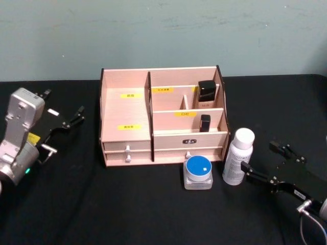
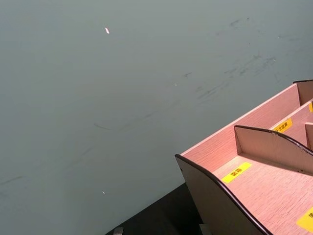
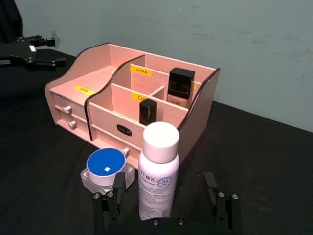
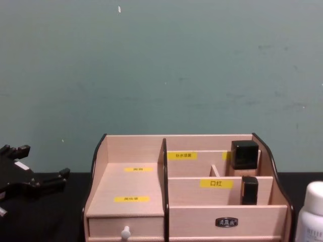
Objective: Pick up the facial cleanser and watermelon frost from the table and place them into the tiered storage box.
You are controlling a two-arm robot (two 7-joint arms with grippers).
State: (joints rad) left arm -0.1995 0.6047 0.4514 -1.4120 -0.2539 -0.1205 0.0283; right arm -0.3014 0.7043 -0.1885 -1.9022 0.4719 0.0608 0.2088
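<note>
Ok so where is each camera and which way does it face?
Head: high, looking down on the tiered storage box, facial cleanser and watermelon frost; left gripper and right gripper at the sides.
Chest: low, facing the box's front; left gripper at left.
Left wrist: by the box's left end, facing the wall.
Right wrist: behind the right gripper, facing the facial cleanser.
Shared: all see the box.
</note>
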